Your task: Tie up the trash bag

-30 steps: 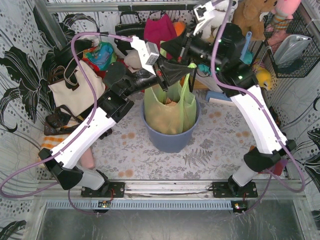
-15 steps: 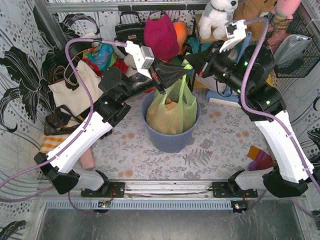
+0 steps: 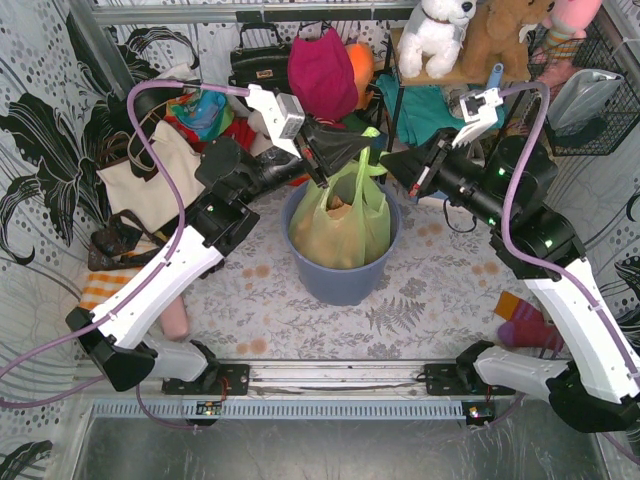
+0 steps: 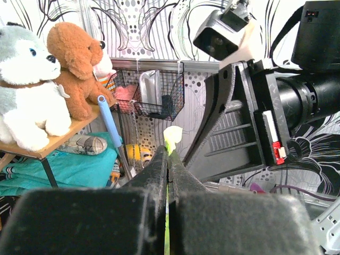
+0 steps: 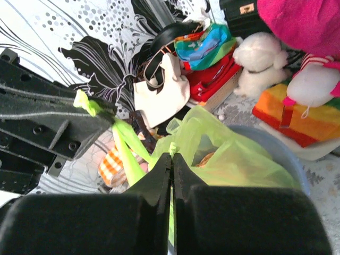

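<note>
You're seeing bright, even light from above, casting only soft shadows on the table (image 3: 440,290) — the trash bag (image 3: 345,225) is glowing through. Both wrist views are blurring the near fingers (image 4: 95,223) — backgrounds are reading sharp.

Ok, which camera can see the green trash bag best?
The top external view: it shows the whole trash bag sitting in the blue-grey bin, handles pulled up. The left wrist view shows only a green tip pinched in the left gripper. The right wrist view shows the bag's upper part beyond the right gripper.
</note>
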Robot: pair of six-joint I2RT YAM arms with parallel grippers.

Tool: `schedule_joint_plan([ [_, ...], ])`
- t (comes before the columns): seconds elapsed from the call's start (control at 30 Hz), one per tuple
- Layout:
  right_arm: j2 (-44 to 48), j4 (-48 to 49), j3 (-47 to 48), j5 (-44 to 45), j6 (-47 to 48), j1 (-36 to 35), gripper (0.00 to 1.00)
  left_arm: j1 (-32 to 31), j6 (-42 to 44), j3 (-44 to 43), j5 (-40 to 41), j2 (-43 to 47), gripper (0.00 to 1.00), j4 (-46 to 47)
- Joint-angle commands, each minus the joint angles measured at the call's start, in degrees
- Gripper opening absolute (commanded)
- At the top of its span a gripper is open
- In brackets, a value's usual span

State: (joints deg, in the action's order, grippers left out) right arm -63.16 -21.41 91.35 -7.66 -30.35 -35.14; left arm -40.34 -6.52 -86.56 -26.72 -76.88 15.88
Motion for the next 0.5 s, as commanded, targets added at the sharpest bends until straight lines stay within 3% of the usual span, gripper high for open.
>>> schedule_joint_plan([
  [0.0,2.49,3.80,-2.31,-3.30,-4.80,-0.28,0.00,0.76,0.95,0.78,1.32,1.40,0.00,2.11],
  [0.47,2.68,9.15,-5.62,-7.38,-12.50,-6.78,0.00,1.39,0.55,1.13,1.39,0.93,0.00,1.61],
])
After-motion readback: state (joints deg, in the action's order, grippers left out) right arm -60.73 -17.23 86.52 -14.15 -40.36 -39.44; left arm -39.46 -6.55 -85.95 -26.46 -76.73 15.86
